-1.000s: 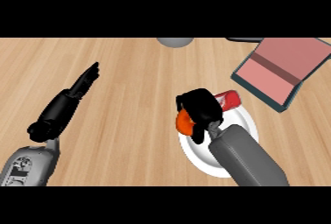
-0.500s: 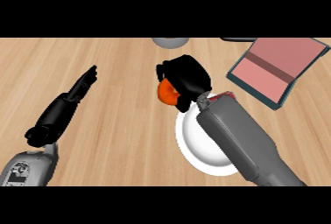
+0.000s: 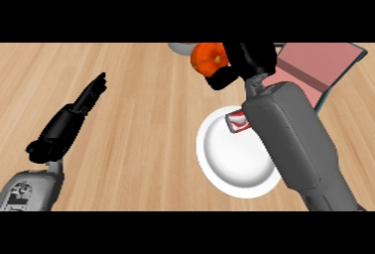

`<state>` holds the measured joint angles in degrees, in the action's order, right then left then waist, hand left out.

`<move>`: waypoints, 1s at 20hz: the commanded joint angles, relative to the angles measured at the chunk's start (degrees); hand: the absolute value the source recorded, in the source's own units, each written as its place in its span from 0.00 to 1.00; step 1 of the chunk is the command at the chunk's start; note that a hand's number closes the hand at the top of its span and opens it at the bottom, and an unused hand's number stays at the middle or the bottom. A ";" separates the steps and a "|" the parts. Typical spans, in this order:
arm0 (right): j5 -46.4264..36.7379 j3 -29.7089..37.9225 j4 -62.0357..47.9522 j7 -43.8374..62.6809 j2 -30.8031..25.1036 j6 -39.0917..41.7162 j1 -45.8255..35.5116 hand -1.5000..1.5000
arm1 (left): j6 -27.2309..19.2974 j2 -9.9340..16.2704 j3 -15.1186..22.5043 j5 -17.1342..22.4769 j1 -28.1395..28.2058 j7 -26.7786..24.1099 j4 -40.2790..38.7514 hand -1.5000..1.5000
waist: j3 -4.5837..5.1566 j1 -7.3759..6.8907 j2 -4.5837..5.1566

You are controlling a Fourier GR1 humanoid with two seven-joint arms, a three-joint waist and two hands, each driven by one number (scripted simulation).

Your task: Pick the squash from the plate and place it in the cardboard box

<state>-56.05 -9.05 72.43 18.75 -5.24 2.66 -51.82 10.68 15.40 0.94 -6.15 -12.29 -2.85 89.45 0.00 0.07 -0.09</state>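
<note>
- We are now holding our right black hand (image 3: pixel 245 62) higher up the view than half a second ago, near the top edge, with the orange rounded squash (image 3: pixel 207 56) carried clear of the white round plate (image 3: pixel 227 163).
- The plate is now showing more of its bare white face, since our right grey forearm (image 3: pixel 293 139) is crossing only its right side.
- The squash is sitting at the left side of our right hand, whose fingers are curling round it; its orange body is sticking out to the left of them.
- The squash is hanging above the wooden counter (image 3: pixel 147 99), left of the pink-lined cardboard box (image 3: pixel 322 67) and not yet in it.
- Our left black hand (image 3: pixel 84 101) is resting at the left as before, fingers straight and released.
- A small red-and-white item (image 3: pixel 239 120) is lying on the plate's upper part; we are reading no writing on it.
</note>
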 commanded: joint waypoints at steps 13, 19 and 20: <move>1.47 16.91 -23.78 -7.85 -18.16 -2.48 -7.74 1.00 | 1.44 -0.66 -0.03 -0.27 -0.29 2.04 2.18 0.50 | -0.01 -0.99 0.35; 2.80 17.44 -37.13 -10.58 -22.07 9.58 -10.90 1.00 | 1.15 -1.40 0.14 -1.15 -2.65 0.48 -1.85 0.50 | 0.01 -1.43 0.77; 2.55 18.09 -40.05 -13.04 -23.54 8.28 -10.61 1.00 | 1.10 -1.31 0.65 -1.60 -0.70 0.30 0.39 0.50 | -0.03 -2.06 0.82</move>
<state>-53.81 8.26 39.88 9.10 -25.71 7.15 -61.55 12.00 14.52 0.89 -7.02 -13.67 -2.92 88.98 0.00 -1.37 0.63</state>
